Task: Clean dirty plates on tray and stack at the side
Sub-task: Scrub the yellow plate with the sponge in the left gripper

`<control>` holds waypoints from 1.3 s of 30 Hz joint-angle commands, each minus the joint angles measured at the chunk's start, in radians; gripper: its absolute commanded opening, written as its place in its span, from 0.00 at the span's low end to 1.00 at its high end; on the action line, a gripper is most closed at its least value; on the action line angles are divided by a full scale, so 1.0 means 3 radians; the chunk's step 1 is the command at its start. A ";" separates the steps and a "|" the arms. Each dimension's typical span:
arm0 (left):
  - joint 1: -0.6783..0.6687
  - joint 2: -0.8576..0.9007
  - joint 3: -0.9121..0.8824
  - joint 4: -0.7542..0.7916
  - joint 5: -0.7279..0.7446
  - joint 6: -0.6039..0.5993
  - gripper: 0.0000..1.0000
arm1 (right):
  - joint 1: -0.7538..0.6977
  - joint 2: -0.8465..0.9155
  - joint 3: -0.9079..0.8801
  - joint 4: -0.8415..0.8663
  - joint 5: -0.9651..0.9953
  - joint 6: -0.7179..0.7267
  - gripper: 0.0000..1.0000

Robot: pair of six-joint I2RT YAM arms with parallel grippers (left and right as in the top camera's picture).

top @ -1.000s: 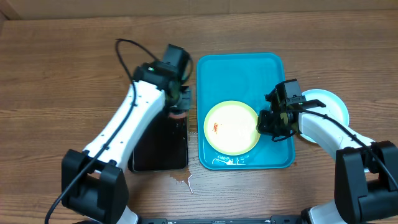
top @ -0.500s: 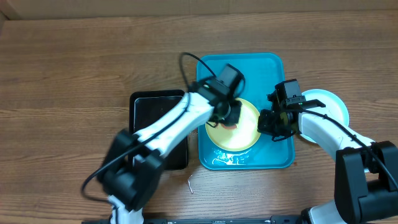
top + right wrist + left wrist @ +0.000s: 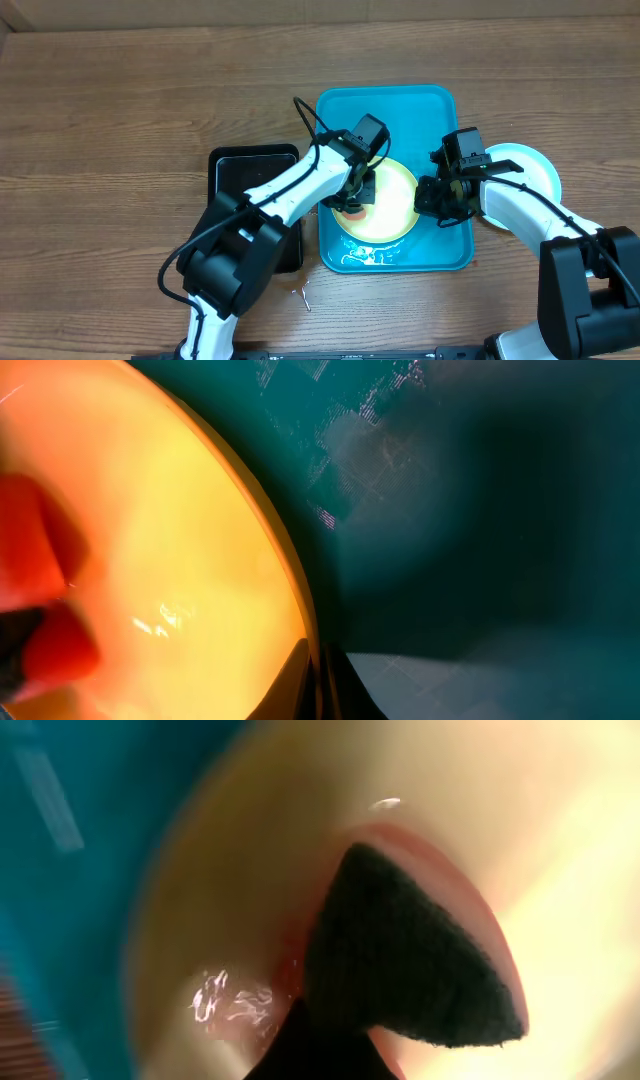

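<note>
In the tray (image 3: pixel 385 108), yellow plate (image 3: pixel 396 206) lying flat, left gripper (image 3: pixel 352 200) clamping a red sponge (image 3: pixel 350 210) against it, right gripper (image 3: pixel 437 197) pinching its right rim, blue plate (image 3: pixel 531 166) sitting just beside the tray.

You stand at a robot test bench: wood-grain table (image 3: pixel 100 120), two mounted arms (image 3: pixel 290 190) (image 3: pixel 520 205), cardboard-coloured panel (image 3: pixel 300 8) along the top edge.
</note>
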 commanded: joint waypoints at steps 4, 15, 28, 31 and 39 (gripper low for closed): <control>0.0121 0.0039 0.0075 0.0134 -0.0275 0.0568 0.04 | 0.0017 0.0022 -0.0013 -0.0033 0.0121 0.0017 0.04; 0.0057 0.0341 0.0074 0.0682 0.1408 0.1068 0.04 | 0.0017 0.0022 -0.0013 -0.0036 0.0121 0.0017 0.04; 0.0092 0.0356 0.0664 -0.0768 0.0061 0.0617 0.04 | 0.0017 0.0022 -0.0013 -0.0031 0.0121 0.0015 0.04; 0.0085 0.0356 0.0819 -0.0908 -0.0458 0.0615 0.04 | 0.0017 0.0022 -0.0013 -0.0029 0.0121 0.0015 0.04; 0.0053 0.0366 0.0835 -0.0426 -0.0416 0.0660 0.04 | 0.0017 0.0022 -0.0013 -0.0032 0.0121 0.0015 0.04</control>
